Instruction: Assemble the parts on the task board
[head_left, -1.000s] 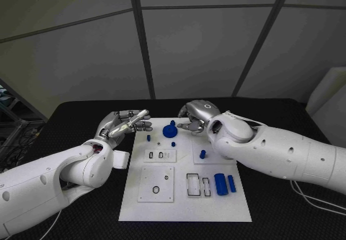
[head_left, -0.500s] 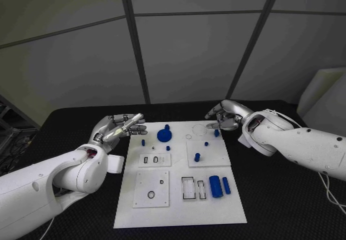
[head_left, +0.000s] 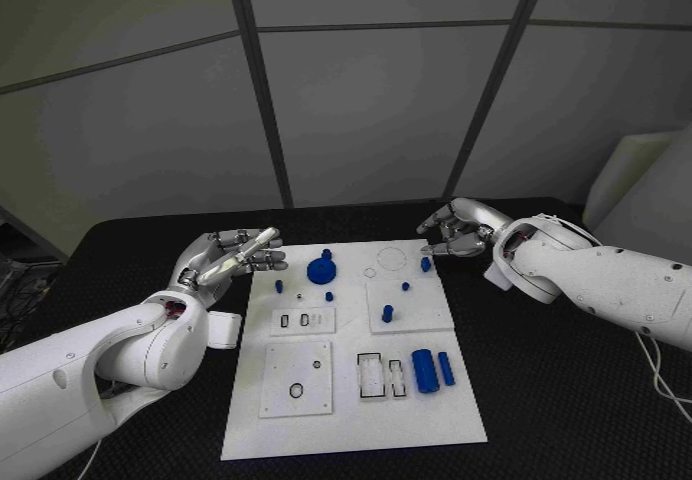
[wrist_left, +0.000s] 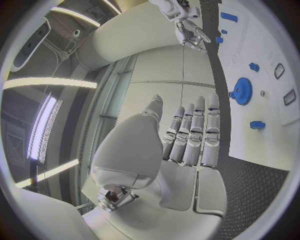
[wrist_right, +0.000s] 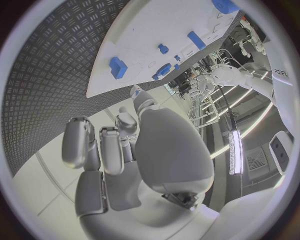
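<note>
Parts lie scattered over the task board (head_left: 353, 420), the white plate in the middle of the black counter (head_left: 562, 400). A blue gear (head_left: 323, 268) stands near the board's far end, with small blue pegs (head_left: 330, 296) just beside it. A short blue piece (head_left: 426, 264) sits near the far right corner. Closer in, a thick blue cylinder (head_left: 424, 370) and a thinner blue bar (head_left: 446, 369) lie side by side, next to rectangular slots. The left hand (head_left: 231, 255) hovers off the board's far left edge, fingers straight, spread and holding nothing. The right hand (head_left: 459, 228) hangs beyond the far right corner, fingers loosely curled but apart, with nothing in them.
</note>
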